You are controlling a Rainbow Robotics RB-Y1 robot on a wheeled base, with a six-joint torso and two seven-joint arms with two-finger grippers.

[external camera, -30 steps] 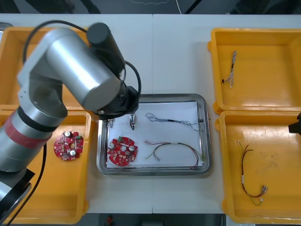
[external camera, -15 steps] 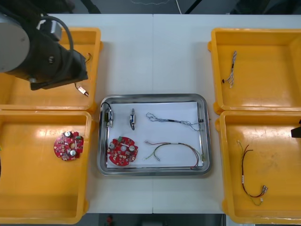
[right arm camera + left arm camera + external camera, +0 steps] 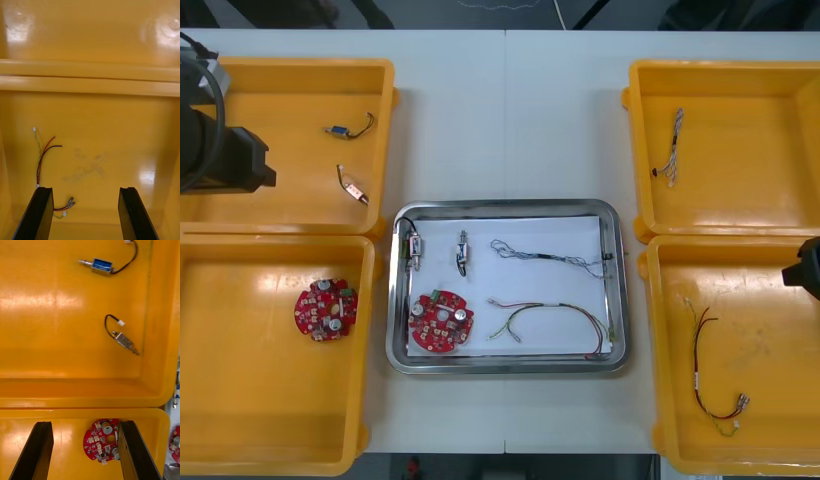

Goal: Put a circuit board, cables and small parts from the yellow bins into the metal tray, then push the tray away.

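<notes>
Over yellow bins [image 3: 280, 120], left gripper [image 3: 84, 423] and right gripper [image 3: 86, 188], both agape.

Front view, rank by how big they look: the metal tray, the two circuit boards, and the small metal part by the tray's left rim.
1. Metal tray.
2. Circuit board in the tray and circuit board in the yellow bin: alike, no ranking.
3. Small metal part.

The metal tray [image 3: 505, 365] is sitting between the yellow bins [image 3: 270, 400], its white floor carrying a round red circuit board [image 3: 441, 322], two small metal parts [image 3: 416, 250] beside each other, a twisted blue and white cable [image 3: 545, 257] and a red and yellow cable [image 3: 552, 316], all lying flat.
</notes>
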